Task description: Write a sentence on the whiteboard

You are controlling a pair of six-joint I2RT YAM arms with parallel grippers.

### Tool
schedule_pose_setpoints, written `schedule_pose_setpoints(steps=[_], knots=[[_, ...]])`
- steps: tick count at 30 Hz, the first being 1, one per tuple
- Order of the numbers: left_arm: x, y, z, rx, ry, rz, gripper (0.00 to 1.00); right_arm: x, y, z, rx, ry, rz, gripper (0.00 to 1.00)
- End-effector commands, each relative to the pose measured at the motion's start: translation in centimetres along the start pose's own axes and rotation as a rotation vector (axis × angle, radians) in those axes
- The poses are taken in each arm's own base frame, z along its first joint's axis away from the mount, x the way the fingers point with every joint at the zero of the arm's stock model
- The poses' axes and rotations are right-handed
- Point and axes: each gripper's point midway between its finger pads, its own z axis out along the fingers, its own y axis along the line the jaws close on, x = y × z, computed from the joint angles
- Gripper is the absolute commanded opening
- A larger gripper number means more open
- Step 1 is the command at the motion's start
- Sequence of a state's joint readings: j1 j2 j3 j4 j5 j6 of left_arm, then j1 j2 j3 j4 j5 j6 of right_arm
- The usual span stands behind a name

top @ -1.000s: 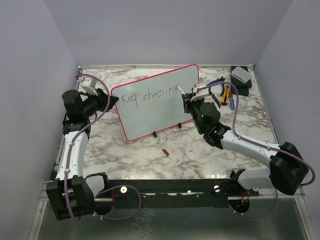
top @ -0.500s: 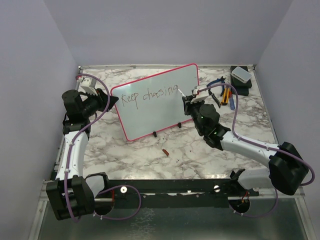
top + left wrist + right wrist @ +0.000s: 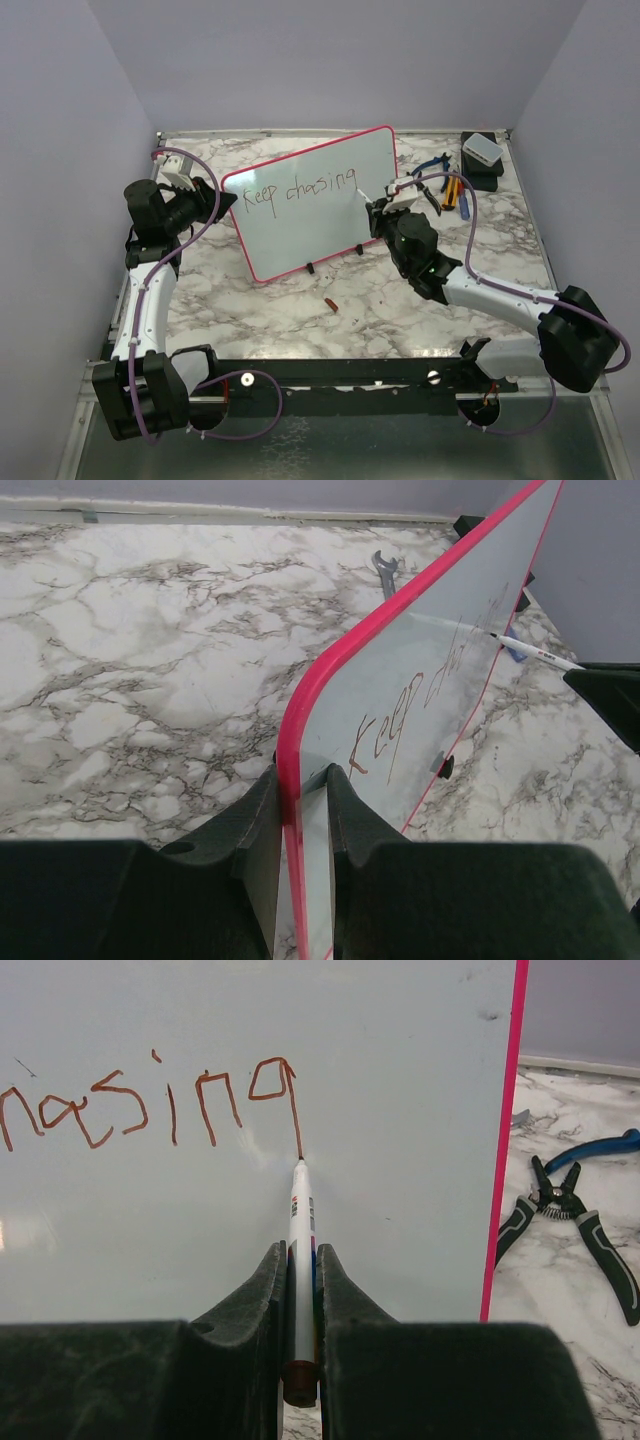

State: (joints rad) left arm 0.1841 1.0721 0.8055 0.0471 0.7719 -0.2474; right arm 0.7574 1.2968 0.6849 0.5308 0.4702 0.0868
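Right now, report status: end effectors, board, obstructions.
Left end effector shut on whiteboard edge. Right end effector shut on marker, tip at the g's tail. Sentence reads "Keep chasing". Pliers right of whiteboard, off the stroke.

The sentence [image 3: 300, 190] "Keep chasing" (brownish ink), on the whiteboard [image 3: 310, 235]

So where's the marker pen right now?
In the right wrist view the marker pen sits clamped between the right arm's fingers, its tip touching the whiteboard at the tail of the last g.
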Motion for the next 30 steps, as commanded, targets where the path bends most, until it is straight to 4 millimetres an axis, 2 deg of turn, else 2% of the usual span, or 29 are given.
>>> schedule_pose_setpoints(steps=[1,11,16,21,26,30], knots=[[0.7,0.2,-0.1,-0.004,0.013,0.002,0.01,1.9,0.3,-0.5,-0.029,0.061,0.005,0.01],[0.7,0.1,-0.2,-0.003,0.013,0.003,0.01,0.9,1.9,-0.3,-0.071,0.037,0.019,0.01],[0.7,0.1,-0.2,-0.004,0.013,0.001,0.01,-0.8,2.1,-0.9,-0.083,-0.002,0.033,0.01],[0.7,0.1,-0.1,-0.003,0.014,0.001,0.01,-3.0,1.7,-2.7,-0.102,-0.05,0.07,0.01],[0.7,0.2,-0.2,-0.005,0.013,-0.001,0.01,-2.9,2.5,-4.7,-0.202,-0.059,0.077,0.01],[0.7,0.2,-0.2,-0.005,0.012,0.0,0.01,-1.8,5.1,-5.6,-0.353,-0.027,0.064,0.01]])
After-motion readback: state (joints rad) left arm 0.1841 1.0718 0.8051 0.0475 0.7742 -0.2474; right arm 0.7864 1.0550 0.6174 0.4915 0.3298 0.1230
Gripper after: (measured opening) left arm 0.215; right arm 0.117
